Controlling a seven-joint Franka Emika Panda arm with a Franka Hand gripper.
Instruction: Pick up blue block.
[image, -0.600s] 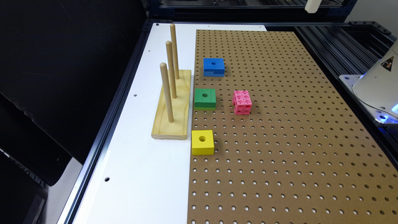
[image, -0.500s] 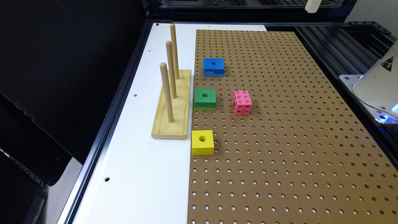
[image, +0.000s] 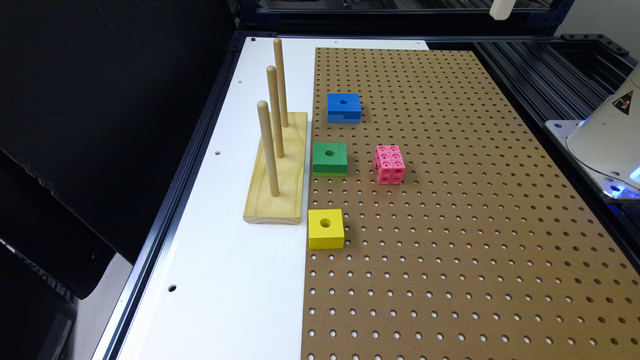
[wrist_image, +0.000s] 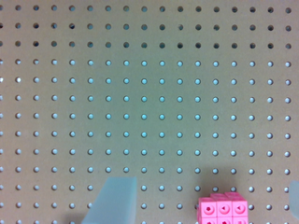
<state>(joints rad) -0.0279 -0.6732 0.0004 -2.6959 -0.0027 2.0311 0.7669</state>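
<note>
Four blocks sit on the brown pegboard (image: 450, 225): one blue block (image: 344, 107), one green block (image: 330, 159), one yellow block (image: 325, 228) and one pink cube (image: 389, 164). The blue, green and yellow ones each have a round hole in the top face; the pink cube is studded. One wooden base (image: 277, 172) stands on the white surface (image: 225, 280) just beside the pegboard's edge, carrying three upright pegs (image: 268, 147) in a row.

The blue block lies flat on the pegboard, the farthest of the coloured blocks in the exterior view, near the far end of the wooden base, with its notch showing on the near side. The green block is next toward the camera, the yellow block nearest; all three line up along the pegboard's edge on the exterior view's left. The pink cube sits to the exterior view's right of the green block, apart from it.

A white part of the arm (image: 500, 9) shows at the top edge of the exterior view, high above the board and well away from the blocks; the white robot base (image: 607, 137) stands at the exterior view's right.

In the wrist view the camera looks straight down on the pegboard, with the pink cube (wrist_image: 223, 209) at the frame's edge. One pale translucent finger (wrist_image: 114, 200) juts in, and a sliver of a second shows at the far side, so the fingers are spread wide, holding nothing.
</note>
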